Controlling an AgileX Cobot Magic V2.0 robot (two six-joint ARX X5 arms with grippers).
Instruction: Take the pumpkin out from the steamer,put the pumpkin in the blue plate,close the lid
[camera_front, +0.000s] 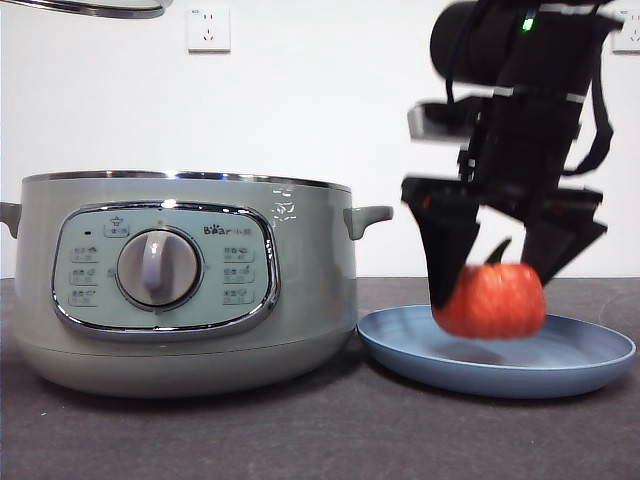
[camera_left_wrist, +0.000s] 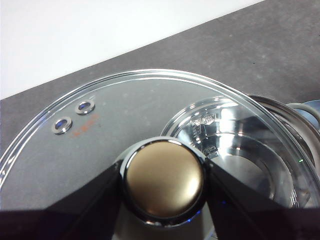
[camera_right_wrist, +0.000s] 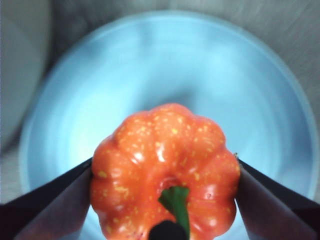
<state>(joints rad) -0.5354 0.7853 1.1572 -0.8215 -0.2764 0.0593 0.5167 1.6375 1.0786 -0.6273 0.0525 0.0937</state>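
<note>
My right gripper (camera_front: 492, 290) is shut on the orange-red pumpkin (camera_front: 491, 299), holding it just above the blue plate (camera_front: 590, 358). In the right wrist view the pumpkin (camera_right_wrist: 165, 170) with its green stem sits between the two black jaws over the plate (camera_right_wrist: 175, 70). My left gripper (camera_left_wrist: 162, 182) is shut on the round knob of the glass lid (camera_left_wrist: 125, 115), held up above the open steamer (camera_front: 180, 280). The lid's rim (camera_front: 90, 8) shows at the top left of the front view. The steamer's shiny inner pot (camera_left_wrist: 235, 145) shows through the glass.
The steamer stands left of the plate, its side handle (camera_front: 368, 217) close to the plate's rim. A white wall with a socket (camera_front: 208, 28) lies behind. Dark table surface (camera_front: 330, 430) runs in front.
</note>
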